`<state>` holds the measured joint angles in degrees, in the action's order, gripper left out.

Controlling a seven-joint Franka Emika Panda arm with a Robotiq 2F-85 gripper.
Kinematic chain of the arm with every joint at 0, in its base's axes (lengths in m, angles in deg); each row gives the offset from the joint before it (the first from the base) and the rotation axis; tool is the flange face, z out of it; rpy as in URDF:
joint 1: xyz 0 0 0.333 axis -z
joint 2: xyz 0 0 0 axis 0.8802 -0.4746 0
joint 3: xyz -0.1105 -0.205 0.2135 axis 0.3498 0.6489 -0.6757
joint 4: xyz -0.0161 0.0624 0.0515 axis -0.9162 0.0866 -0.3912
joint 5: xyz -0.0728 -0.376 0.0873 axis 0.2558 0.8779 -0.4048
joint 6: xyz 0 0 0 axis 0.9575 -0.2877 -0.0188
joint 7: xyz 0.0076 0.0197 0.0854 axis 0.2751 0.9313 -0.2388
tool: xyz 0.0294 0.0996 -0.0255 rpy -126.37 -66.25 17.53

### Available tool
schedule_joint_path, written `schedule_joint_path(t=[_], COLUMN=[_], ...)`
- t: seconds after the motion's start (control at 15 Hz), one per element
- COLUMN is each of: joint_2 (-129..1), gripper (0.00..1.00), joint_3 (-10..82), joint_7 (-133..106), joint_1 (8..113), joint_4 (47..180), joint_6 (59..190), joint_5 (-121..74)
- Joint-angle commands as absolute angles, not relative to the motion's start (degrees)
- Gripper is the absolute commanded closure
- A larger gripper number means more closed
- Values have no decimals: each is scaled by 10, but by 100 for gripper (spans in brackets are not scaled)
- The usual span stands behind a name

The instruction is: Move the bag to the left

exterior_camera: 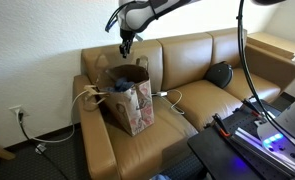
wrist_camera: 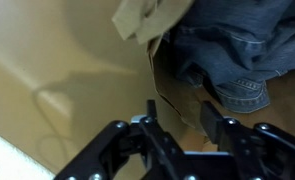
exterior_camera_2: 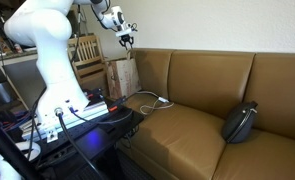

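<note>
Wrist view: gripper [wrist_camera: 180, 120] apart or together?

Apart. Two dark fingers [wrist_camera: 152, 128] coming in from 6 o'clock with a clear gap between, clamped on nothing. Above them the bag [wrist_camera: 137, 20], its brown paper edge running up just beside the finger at 5 o'clock. Folded blue denim [wrist_camera: 237, 55] inside, toward 2 o'clock.

And the bag's place on the sofa [exterior_camera: 187, 60]?

Upright on the end seat in an exterior view, bag [exterior_camera: 127, 98] just beside the armrest [exterior_camera: 95, 140] at its 8 o'clock. Gripper [exterior_camera: 125, 48] hanging at the bag's 12 o'clock, near the looped handles. Cannot tell whether touching.

Anything lying close by?

White cable [exterior_camera: 170, 96] trailing over the seat at the bag's 3 o'clock, with another pale loop over the armrest at 9 o'clock. Looks to touch the bag on both sides, too small to be sure. Same cable [exterior_camera_2: 152, 100] seen in both exterior views, curling on the cushion just beside the bag [exterior_camera_2: 122, 77].

Farther off?

Black pouch [exterior_camera_2: 240, 121] on the far cushion, well apart from the bag, leaning against the backrest. Wooden chair [exterior_camera_2: 85, 48] beyond the sofa's end, at the bag's 10 o'clock.
</note>
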<state>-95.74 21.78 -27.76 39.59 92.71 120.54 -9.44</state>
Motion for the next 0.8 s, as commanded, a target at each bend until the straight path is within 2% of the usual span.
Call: schedule_joint_path(t=[0.0, 0.13, 0.2, 0.33, 0.47, 0.53, 0.73], joint_2=[-1024, -991, -964, -942, -913, -972, -967], gripper=[19, 5, 1, 0, 0, 0, 0], joint_3=[212, 218, 215, 218, 227, 229, 231], joint_7=[-312, -302, -312, -309, -275, -291, -289], joint_1=[395, 408, 419, 425, 429, 415, 416], joint_4=[799, 875, 920, 960, 1012, 925, 932], joint_6=[1085, 1078, 1081, 1079, 1129, 1095, 1098], joint_5=[-120, -118, -119, -112, -102, -113, -113])
